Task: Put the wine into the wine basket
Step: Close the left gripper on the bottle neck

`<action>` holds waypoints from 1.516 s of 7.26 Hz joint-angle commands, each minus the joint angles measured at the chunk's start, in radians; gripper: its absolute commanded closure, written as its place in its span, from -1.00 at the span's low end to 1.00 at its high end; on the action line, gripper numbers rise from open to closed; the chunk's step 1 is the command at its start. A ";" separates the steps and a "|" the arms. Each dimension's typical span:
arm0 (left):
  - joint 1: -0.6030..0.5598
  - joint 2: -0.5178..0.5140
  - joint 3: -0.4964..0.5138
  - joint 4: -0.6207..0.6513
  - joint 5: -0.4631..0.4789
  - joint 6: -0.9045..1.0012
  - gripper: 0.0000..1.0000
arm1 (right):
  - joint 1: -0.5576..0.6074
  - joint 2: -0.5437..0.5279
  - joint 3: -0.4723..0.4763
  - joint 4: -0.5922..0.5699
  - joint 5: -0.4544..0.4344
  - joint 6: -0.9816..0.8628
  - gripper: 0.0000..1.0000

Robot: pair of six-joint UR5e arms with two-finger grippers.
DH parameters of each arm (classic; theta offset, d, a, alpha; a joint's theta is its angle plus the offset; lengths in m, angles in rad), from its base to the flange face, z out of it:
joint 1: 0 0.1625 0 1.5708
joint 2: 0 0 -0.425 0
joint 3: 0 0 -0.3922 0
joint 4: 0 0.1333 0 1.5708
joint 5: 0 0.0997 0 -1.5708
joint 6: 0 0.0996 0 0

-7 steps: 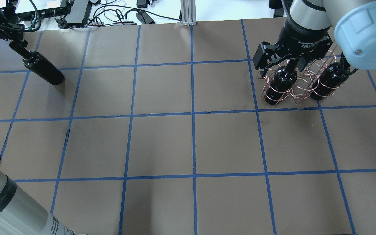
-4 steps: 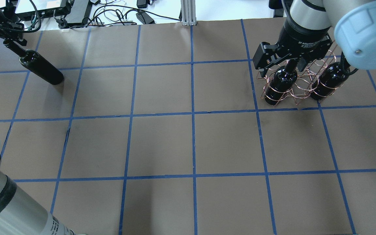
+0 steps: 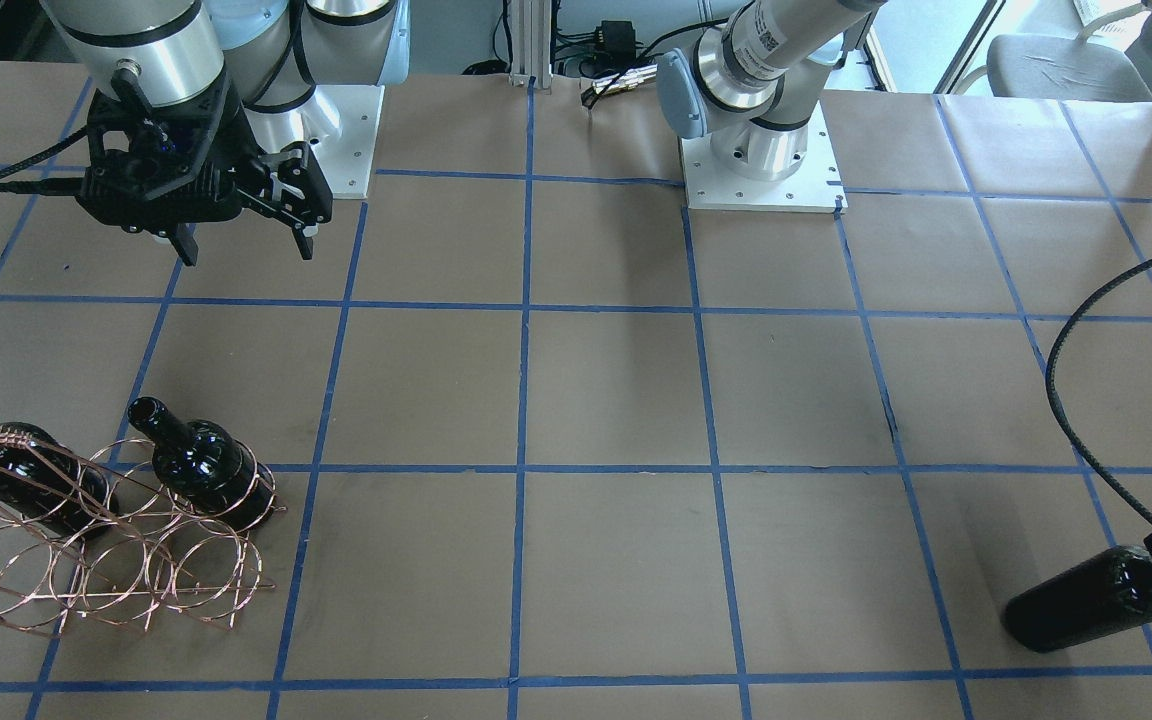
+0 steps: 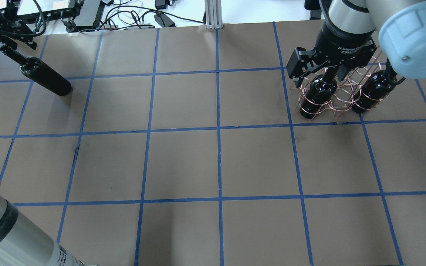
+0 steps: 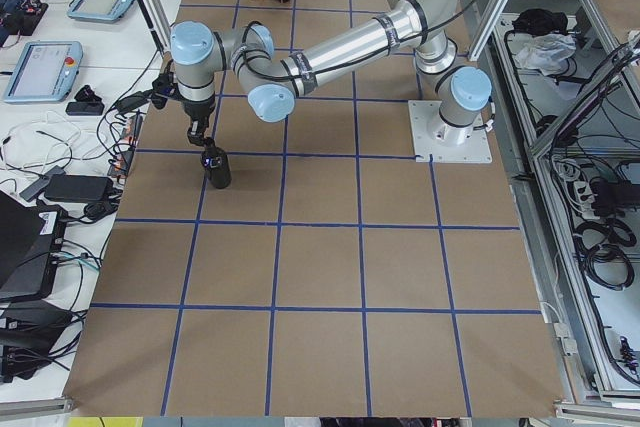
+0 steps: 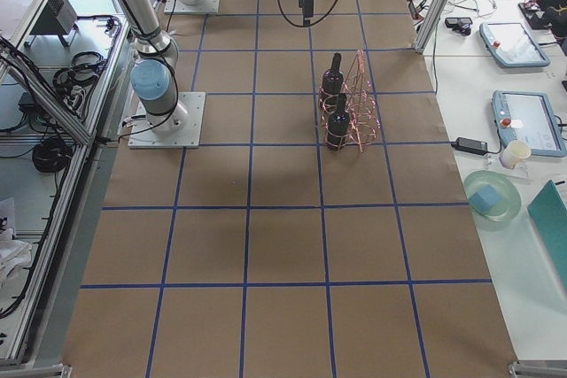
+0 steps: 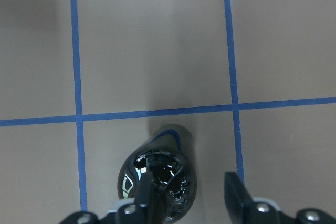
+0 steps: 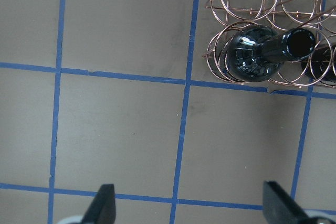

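We log the table (image 4: pixel 183 162), papered brown with a blue tape grid. The wine basket (image 3: pixel 86 580) sits at the robot's right end, with two bottles (image 3: pixel 201 465) upright in its rings and other rings free. The wine (image 4: pixel 44 75) we want stands well apart at the left end, on bare paper; we cannot tell true lean from perspective. The right gripper (image 3: pixel 246 250) hangs spread and empty on the robot's side of the basket. The left gripper (image 7: pixel 188 182) is over the bottle's top with jaws apart and nothing clamped; one finger (image 7: pixel 144 187) overlaps the shoulder in the wrist view. Our judgement: the grasp is the step in hand. We would centre the neck between the fingers, close below the lip, then lift straight so the glossy glass neither slips nor tips.
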 commanded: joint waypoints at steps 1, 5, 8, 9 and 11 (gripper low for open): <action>0.000 0.003 -0.003 0.001 0.000 -0.001 -0.99 | 0.000 0.000 0.000 0.000 0.000 0.000 -1.00; 0.000 0.002 -0.003 0.002 0.000 0.003 -0.97 | 0.000 0.000 0.000 -0.002 0.000 0.000 -1.00; 0.005 -0.007 -0.005 0.004 0.001 0.010 -0.88 | 0.000 0.000 0.000 -0.002 0.000 0.000 -1.00; 0.009 -0.010 -0.005 0.004 0.003 0.011 -0.69 | 0.000 0.000 0.000 -0.002 0.000 0.001 -1.00; 0.012 -0.015 -0.003 0.005 0.007 0.008 -0.29 | 0.000 0.000 0.000 -0.002 0.000 0.001 -1.00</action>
